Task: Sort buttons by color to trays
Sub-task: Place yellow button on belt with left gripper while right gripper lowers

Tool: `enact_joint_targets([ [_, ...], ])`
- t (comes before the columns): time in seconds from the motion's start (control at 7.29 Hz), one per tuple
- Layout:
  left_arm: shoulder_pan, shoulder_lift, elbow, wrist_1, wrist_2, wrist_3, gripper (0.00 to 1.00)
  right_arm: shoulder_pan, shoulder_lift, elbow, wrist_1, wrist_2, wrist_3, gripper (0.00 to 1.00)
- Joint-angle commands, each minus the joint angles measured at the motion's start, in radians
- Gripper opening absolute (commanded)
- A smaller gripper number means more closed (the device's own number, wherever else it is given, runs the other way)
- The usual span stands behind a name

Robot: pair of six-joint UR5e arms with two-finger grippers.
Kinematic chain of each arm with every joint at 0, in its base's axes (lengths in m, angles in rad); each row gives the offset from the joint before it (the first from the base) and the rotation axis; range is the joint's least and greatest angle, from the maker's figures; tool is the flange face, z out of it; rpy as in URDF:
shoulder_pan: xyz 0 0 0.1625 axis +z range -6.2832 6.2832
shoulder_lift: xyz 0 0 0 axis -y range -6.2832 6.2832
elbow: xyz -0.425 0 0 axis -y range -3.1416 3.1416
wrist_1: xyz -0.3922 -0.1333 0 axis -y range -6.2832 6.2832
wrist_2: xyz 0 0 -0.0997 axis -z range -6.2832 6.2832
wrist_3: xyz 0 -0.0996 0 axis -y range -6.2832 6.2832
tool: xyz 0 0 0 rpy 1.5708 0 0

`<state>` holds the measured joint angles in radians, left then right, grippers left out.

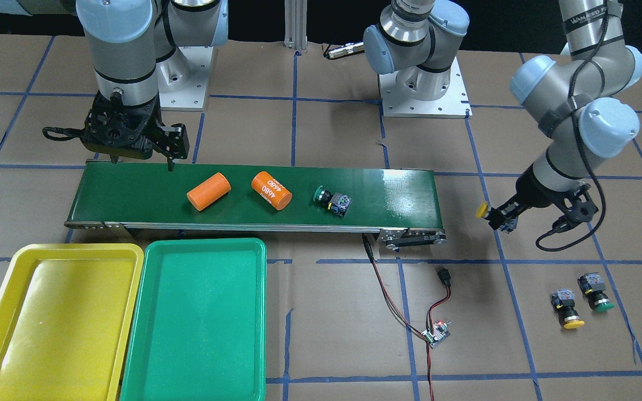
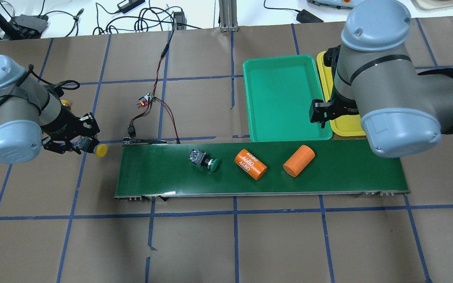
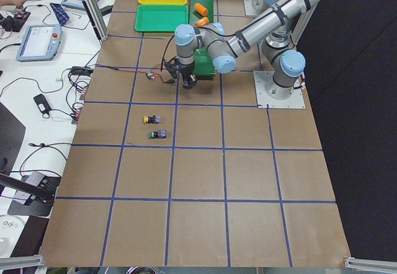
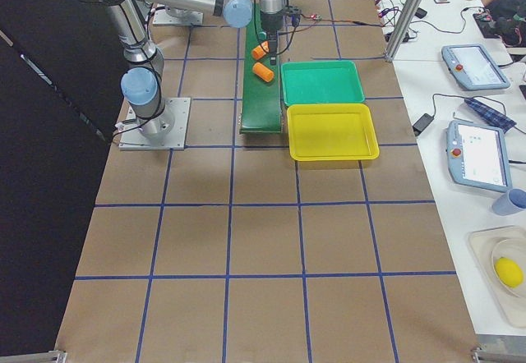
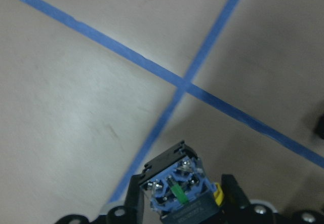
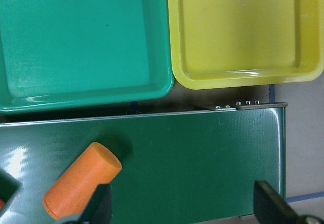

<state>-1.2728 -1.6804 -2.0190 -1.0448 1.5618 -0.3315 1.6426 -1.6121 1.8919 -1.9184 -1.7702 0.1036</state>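
Observation:
My left gripper [image 1: 502, 218] is shut on a yellow-capped button [image 1: 482, 210] and holds it above the table just off the conveyor's end; the left wrist view shows the button's body [image 5: 177, 191] between the fingers. A green-capped button [image 1: 333, 200] lies on the belt. A yellow button [image 1: 567, 309] and a green button [image 1: 595, 291] lie on the table near the left arm. My right gripper [image 1: 142, 160] is open and empty over the belt's other end. The yellow tray [image 1: 59, 323] and the green tray [image 1: 198, 323] lie side by side, both empty.
Two orange cylinders [image 1: 208, 191] [image 1: 271, 190], one marked 4680, lie on the dark-green conveyor belt [image 1: 399, 195]. A small circuit board [image 1: 436, 333] with red and black wires lies on the table beside the belt's end. Blue tape lines grid the brown table.

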Motion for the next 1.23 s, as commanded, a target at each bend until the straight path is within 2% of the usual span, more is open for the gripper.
enact_joint_targets([
  [0.0,-0.179,-0.008,-0.006,-0.014,0.0,-0.313,0.01,-0.01,0.0,0.019,0.001,0.011,-0.005,1.0],
  [0.14,-0.23,-0.015,-0.006,-0.012,-0.008,-0.428,0.01,-0.018,0.001,0.033,-0.005,0.078,-0.089,1.0],
  [0.27,-0.252,-0.015,-0.009,-0.018,-0.009,-0.502,0.25,-0.042,0.0,0.047,-0.008,0.144,-0.122,1.0],
  [0.41,-0.258,-0.016,-0.029,-0.024,0.001,-0.509,0.99,-0.079,0.0,0.073,-0.016,0.147,-0.124,1.0],
  [0.55,-0.258,-0.013,-0.053,-0.014,0.006,-0.492,1.0,-0.111,0.0,0.091,-0.042,0.15,-0.124,1.0],
  [0.69,-0.249,0.002,-0.035,-0.014,0.023,-0.45,1.0,-0.119,-0.002,0.104,-0.075,0.149,-0.125,1.0],
  [0.82,-0.203,-0.001,0.027,-0.026,0.076,-0.297,1.0,-0.121,-0.005,0.105,-0.077,0.146,-0.127,1.0],
  [1.1,0.012,-0.068,0.174,-0.092,0.1,0.08,1.0,-0.121,0.0,0.105,-0.065,0.141,-0.23,1.0],
])
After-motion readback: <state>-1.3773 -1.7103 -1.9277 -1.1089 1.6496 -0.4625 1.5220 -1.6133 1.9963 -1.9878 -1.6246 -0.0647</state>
